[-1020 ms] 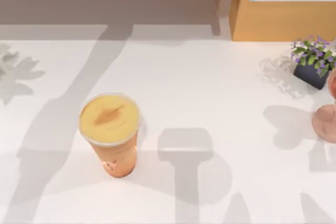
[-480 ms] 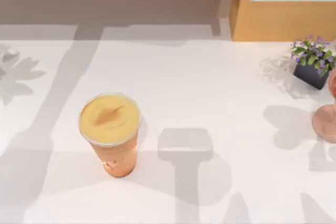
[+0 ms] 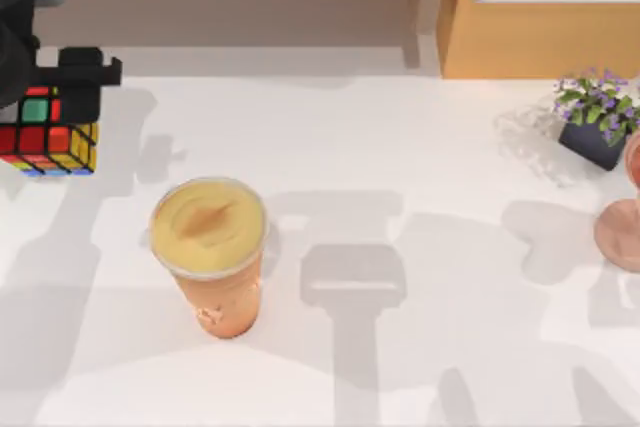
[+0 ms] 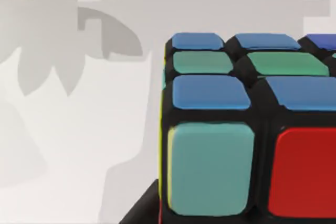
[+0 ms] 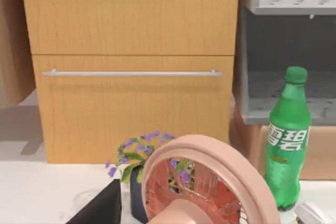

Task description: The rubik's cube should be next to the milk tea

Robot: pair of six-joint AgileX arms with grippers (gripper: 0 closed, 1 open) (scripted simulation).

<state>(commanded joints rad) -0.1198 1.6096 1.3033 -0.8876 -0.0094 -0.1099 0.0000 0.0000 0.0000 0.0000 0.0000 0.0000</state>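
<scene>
Left gripper point(image 3: 50, 97) at the table's far left clamps the rubik's cube point(image 3: 48, 135). Milk tea point(image 3: 210, 252) stands sealed, well apart from it, its cup full of orange-tan drink.

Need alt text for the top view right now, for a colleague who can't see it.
The left hand holds the multicoloured black-gridded rubik's cube at the white table's far left, apart from the tall orange-tan milk tea cup; a potted purple-flowered plant stands far right.

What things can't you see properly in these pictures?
- Rubik's cube: in the top view the left gripper covers its upper part; the left wrist view cuts it off at the edge.
- Pinkish desk fan: cut off by the top view's right edge.
- Flower pot: partly hidden behind the fan in the right wrist view.
- Milk tea: its brown lid mark is too small to read.
</scene>
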